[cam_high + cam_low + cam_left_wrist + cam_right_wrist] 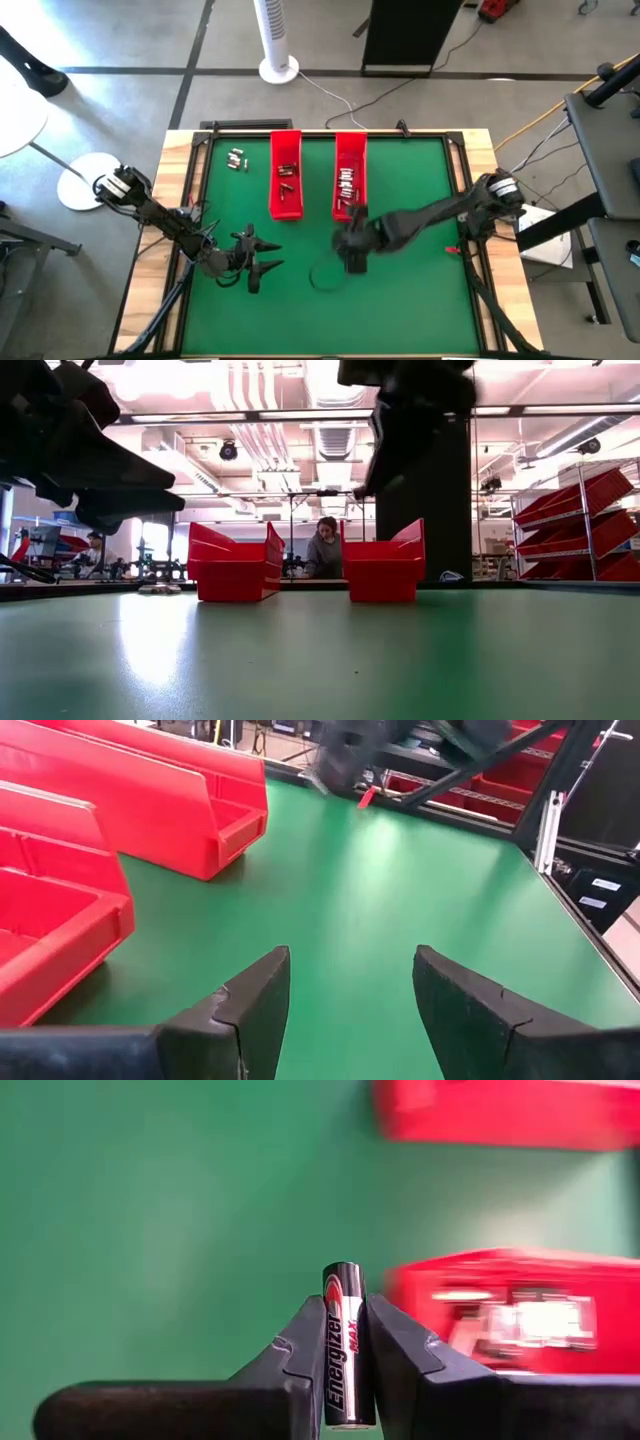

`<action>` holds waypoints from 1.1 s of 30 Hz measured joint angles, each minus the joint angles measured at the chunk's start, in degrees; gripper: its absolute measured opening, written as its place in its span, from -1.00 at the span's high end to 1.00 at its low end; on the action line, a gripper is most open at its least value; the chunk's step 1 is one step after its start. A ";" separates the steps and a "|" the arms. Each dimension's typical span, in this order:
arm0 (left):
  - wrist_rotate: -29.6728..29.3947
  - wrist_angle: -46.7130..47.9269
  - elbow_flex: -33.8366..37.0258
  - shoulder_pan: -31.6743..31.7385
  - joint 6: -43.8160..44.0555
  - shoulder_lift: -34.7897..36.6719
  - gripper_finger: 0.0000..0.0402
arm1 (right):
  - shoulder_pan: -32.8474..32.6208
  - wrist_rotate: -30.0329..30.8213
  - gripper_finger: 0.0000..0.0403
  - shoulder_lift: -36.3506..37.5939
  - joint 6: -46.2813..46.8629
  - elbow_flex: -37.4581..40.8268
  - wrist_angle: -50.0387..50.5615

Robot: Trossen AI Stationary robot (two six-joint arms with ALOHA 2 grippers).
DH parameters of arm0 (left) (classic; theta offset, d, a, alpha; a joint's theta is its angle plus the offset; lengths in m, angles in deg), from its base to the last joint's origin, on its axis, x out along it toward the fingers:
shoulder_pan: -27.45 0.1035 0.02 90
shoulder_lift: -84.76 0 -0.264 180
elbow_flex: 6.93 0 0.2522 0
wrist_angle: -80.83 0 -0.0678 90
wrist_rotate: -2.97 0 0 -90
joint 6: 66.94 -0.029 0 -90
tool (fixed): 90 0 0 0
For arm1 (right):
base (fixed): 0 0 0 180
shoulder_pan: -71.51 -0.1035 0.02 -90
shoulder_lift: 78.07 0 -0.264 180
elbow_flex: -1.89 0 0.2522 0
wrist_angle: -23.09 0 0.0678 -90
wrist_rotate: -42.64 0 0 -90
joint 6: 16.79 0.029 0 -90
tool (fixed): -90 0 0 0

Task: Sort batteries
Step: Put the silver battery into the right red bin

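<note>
Two long red trays point(286, 175) point(350, 172) stand side by side at the far middle of the green mat, each with batteries inside. A few loose batteries point(236, 158) lie on the mat left of them. My right gripper point(345, 1330) hovers over the mat just in front of the right tray point(500, 1310), shut on one silver-and-black battery point(343, 1295). My left gripper point(350, 990) stands open low over the mat at the near left point(262, 262), with nothing between its fingers. My right gripper pinches the battery's round sides point(342, 1342) between its two fingers. The battery lies across the fingers, and one end point(343, 1270) sticks out past their edges. The fingers slant down from above, and the battery is lifted clear of the mat.
A small red item point(452, 250) lies by the mat's right edge. The table has a raised dark frame point(470, 180) around the mat. Bare green mat stretches across the near half point(400, 310). A person point(325, 548) sits beyond the far edge.
</note>
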 joint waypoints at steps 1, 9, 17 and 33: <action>0.04 -0.03 -0.10 0.00 0.13 -0.18 0.05 | 1.58 0.13 0.76 1.09 -0.83 0.01 0.36; 0.11 -0.01 -0.09 0.00 1.52 -1.00 0.05 | 13.27 0.10 0.77 1.37 -6.93 0.48 0.96; 0.06 0.66 -0.09 0.00 1.54 -1.05 0.05 | 20.55 -2.55 0.76 -4.79 -11.42 0.55 1.00; 0.91 1.83 -0.09 0.00 1.95 -1.05 0.05 | 25.14 -7.60 0.70 -13.73 -12.89 0.42 -0.57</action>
